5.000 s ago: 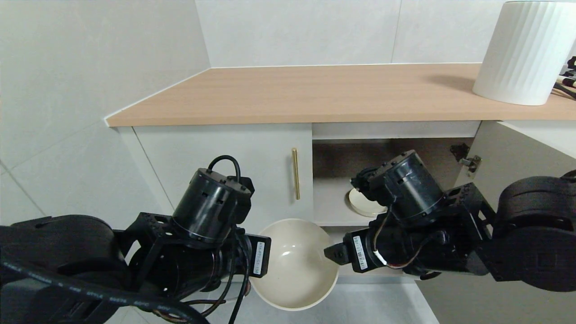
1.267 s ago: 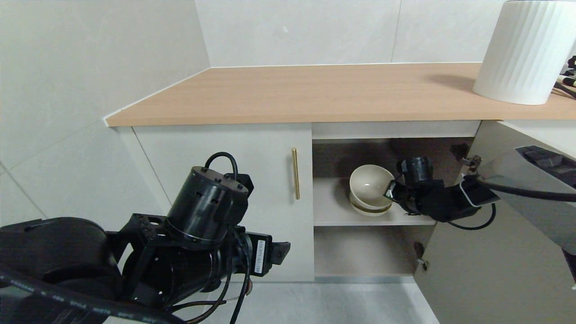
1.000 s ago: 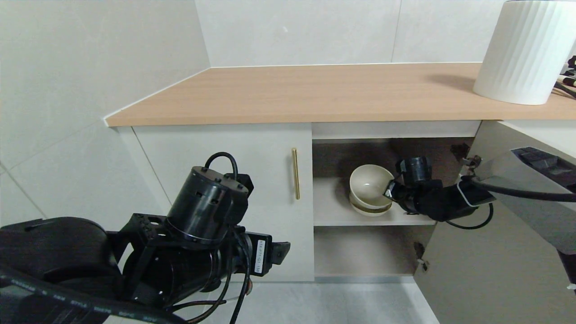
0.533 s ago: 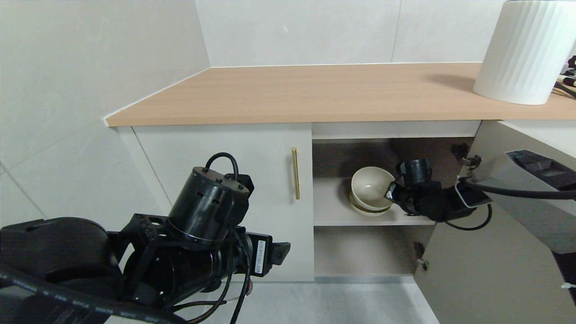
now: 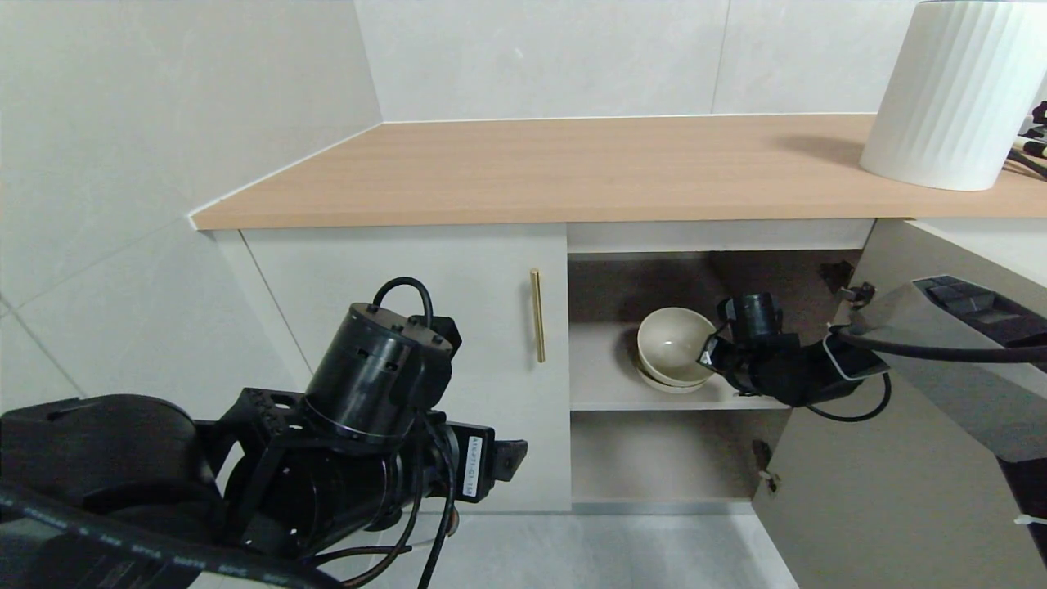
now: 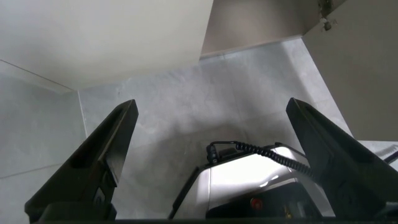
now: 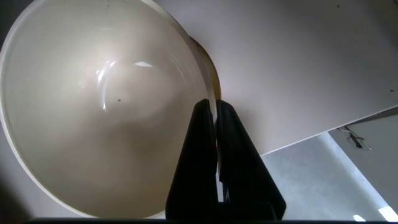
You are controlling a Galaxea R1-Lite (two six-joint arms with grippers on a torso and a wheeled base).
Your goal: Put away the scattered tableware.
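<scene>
Lighting's bright and soft up top for me: the countertop (image 5: 572, 164) is evenly lit, and the white ribbed container (image 5: 949, 98) only throws a faint shadow off to its left. Inside the open cabinet (image 5: 654, 282) it gets way dimmer, with the back wall nearly brown-black. The bowl (image 7: 93, 106), up close in my right wrist view, catches a couple of small glare spots on its glaze.

Beneath the bowl (image 5: 672, 343) clamped in the right gripper (image 5: 707, 353), a second dish (image 5: 654, 382) is mostly covered; its rim shows it is round.
</scene>
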